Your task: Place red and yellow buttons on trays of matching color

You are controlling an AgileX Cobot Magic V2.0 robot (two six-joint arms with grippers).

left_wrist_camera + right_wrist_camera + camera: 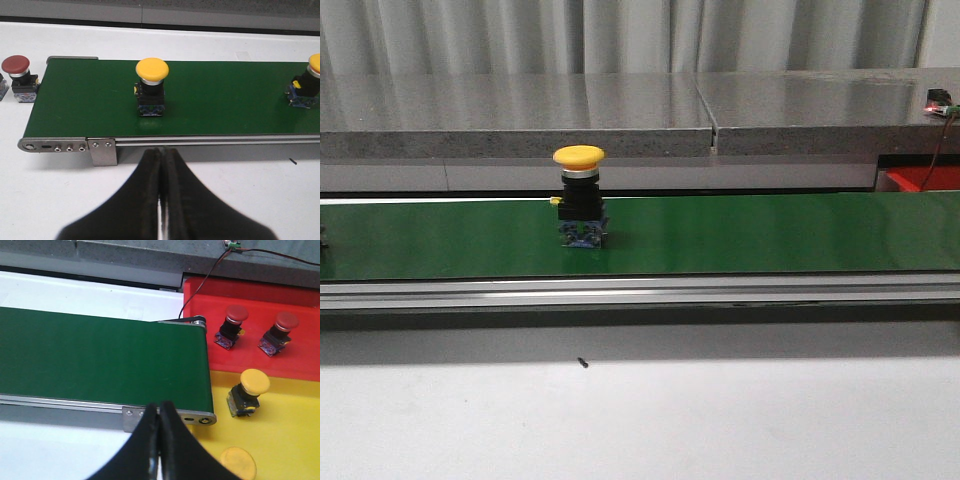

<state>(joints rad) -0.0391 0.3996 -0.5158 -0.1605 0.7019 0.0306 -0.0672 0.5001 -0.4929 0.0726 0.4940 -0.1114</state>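
A yellow button (pixel 579 195) stands upright on the green belt (pixel 770 235). The left wrist view shows a yellow button (pixel 152 85) mid-belt, a second yellow button (pixel 309 82) farther along the belt, and a red button (pixel 18 72) on the white table off the belt's end. The red tray (pixel 300 357) holds two red buttons (pixel 231 326) (pixel 278 332). The yellow tray (pixel 295 440) holds a yellow button (pixel 247 392) and a loose yellow disc (pixel 238 462). My left gripper (pixel 161 150) is shut and empty in front of the belt rail. My right gripper (pixel 159 407) is shut and empty near the belt's tray end.
The belt's metal rail (pixel 640 292) runs along its front edge, with white table in front. A grey ledge (pixel 620 120) lies behind the belt. A wire (pixel 210 272) hangs over the red tray's back corner. A small dark speck (pixel 582 364) lies on the table.
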